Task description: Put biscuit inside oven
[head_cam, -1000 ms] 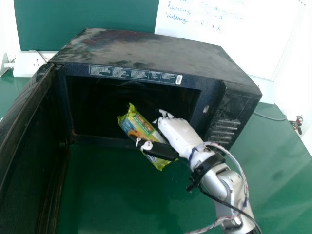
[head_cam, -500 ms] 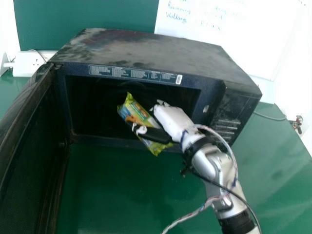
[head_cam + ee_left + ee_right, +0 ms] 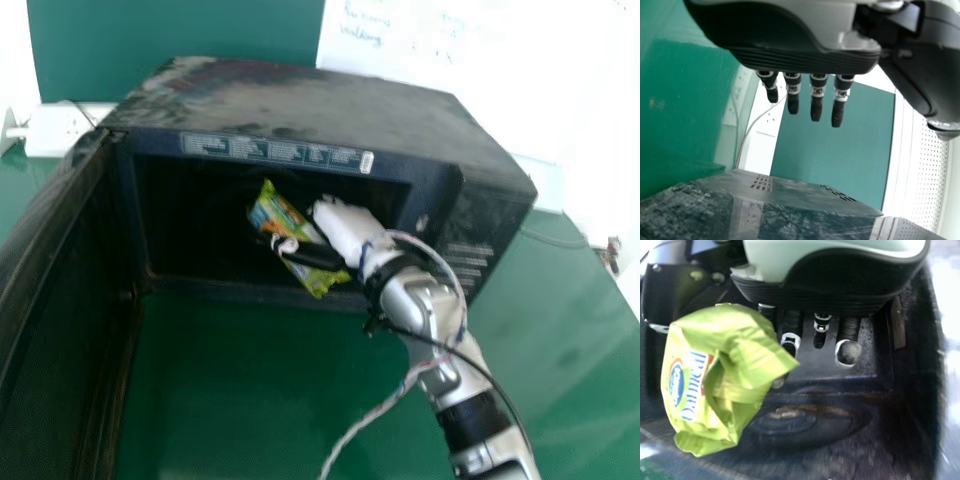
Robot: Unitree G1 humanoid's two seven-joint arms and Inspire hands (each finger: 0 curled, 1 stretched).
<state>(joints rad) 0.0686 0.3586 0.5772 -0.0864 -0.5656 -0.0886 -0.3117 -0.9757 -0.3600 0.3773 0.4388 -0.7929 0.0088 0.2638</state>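
We move the biscuit packet, pinched in our right hand, farther into the oven than a moment ago, probably nearing release.

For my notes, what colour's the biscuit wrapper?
Mostly lime green wrapper, best in the right wrist view.

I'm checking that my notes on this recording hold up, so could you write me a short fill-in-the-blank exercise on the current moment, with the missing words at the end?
1. The biscuit packet is held in the robot's ____ hand.
2. The door of the oven stands ____.
3. The fingers of the left hand are ____, not curled.
4. The table top is ____ in colour.

Missing words: right; open; straight; green.
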